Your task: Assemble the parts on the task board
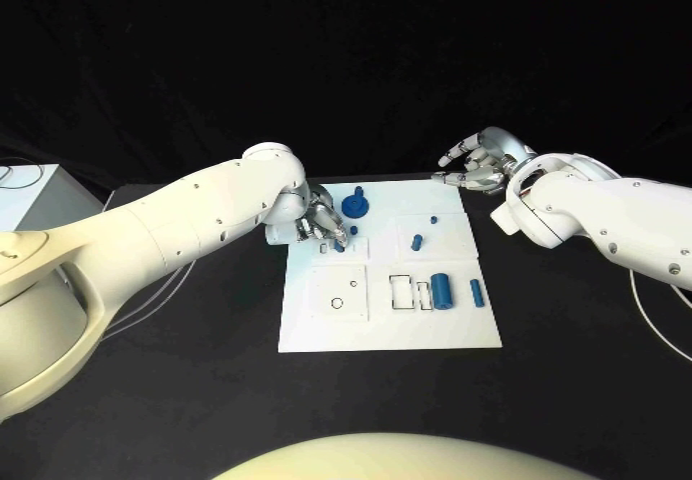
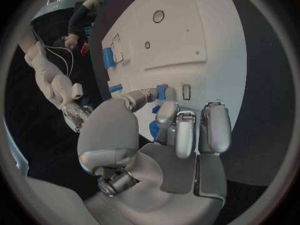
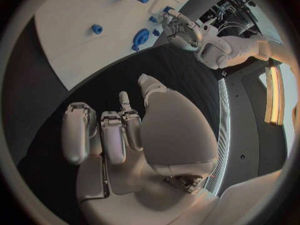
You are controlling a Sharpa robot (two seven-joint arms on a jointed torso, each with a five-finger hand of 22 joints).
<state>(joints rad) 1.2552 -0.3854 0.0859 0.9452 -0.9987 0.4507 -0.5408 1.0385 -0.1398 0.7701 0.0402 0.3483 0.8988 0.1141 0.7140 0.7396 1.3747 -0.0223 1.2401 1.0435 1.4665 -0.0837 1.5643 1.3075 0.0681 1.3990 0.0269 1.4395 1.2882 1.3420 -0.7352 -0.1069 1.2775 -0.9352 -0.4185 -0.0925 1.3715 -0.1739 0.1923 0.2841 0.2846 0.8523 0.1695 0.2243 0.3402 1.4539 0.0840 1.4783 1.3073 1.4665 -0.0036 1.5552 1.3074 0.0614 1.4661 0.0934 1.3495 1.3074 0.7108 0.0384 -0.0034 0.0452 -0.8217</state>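
The white task board [image 1: 389, 325] lies mid-table. My left hand [image 1: 320, 222] hovers over its far left part. Thumb and a finger pinch a small blue part [image 1: 353, 231], which the left wrist view [image 2: 162, 91] shows beside a small slot [image 2: 185, 91]. Just beyond the fingers sits a round blue part [image 1: 358, 207]. Two small blue pieces [image 1: 433, 217] [image 1: 417, 241] lie further right. A blue cylinder [image 1: 444, 290] and a thin blue pin [image 1: 476, 293] rest on the near right part. My right hand [image 1: 476, 165] hangs over the black table behind the board's far right corner, fingers loosely apart and holding nothing [image 3: 119, 135].
A square plate with two round holes [image 1: 340, 292] and rectangular slots [image 1: 411, 292] sit on the board's near half. A white box [image 1: 36, 195] stands at the table's far left. Black tabletop [image 1: 577, 330] surrounds the board.
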